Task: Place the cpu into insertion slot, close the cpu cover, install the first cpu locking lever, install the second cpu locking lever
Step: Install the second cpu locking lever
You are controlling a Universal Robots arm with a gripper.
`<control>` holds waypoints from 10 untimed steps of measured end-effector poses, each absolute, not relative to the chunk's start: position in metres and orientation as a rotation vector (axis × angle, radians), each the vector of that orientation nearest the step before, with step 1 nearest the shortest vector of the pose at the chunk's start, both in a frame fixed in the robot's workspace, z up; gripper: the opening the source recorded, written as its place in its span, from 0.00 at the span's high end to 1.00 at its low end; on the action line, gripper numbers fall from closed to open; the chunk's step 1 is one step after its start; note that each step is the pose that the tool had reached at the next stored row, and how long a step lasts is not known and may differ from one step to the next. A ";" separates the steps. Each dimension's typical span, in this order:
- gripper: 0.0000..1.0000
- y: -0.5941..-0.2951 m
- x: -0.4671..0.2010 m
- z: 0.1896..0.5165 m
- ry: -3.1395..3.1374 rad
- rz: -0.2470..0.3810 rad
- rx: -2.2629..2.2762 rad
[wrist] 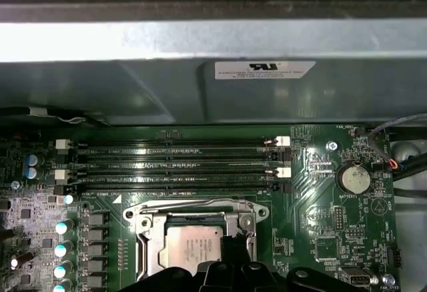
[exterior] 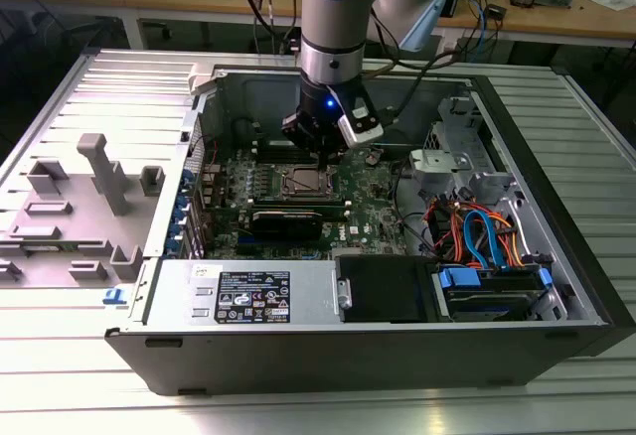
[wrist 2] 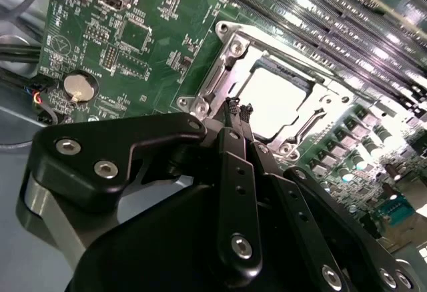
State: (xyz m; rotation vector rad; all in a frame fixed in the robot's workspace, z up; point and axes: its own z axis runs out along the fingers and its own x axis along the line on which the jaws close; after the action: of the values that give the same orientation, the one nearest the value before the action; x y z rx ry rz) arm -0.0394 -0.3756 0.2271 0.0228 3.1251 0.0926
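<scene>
The cpu (wrist: 192,247) lies flat in the insertion slot (wrist: 248,207), its silver top bright in the second wrist view (wrist 2: 275,97). The cpu cover (wrist: 148,233) lies down around it as a silver frame (wrist 2: 233,52). My gripper (wrist 2: 239,109) hovers just above the socket's edge, black fingers (wrist 2: 235,172) pressed together with nothing between them. In the exterior view the gripper (exterior: 320,155) hangs over the socket (exterior: 303,183) in the middle of the green board. Thin metal bars run along two sides of the frame; whether they are latched I cannot tell.
Long black memory slots (wrist: 177,160) run beside the socket, towards the case's back wall (wrist: 213,99). A coin battery (wrist: 353,178) sits on the board. In the exterior view a silver-grey power supply (exterior: 383,288) and bundled cables (exterior: 477,231) fill the case's near and right parts.
</scene>
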 end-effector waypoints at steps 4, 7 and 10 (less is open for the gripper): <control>0.89 -0.380 -0.039 0.227 3.125 0.093 0.023; 0.89 -0.384 -0.039 0.227 3.125 0.093 0.023; 0.89 -0.384 -0.039 0.227 3.125 0.100 0.023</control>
State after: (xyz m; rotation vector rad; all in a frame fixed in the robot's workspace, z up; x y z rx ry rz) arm -0.0394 -0.3842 0.2274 0.0229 3.1249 0.0995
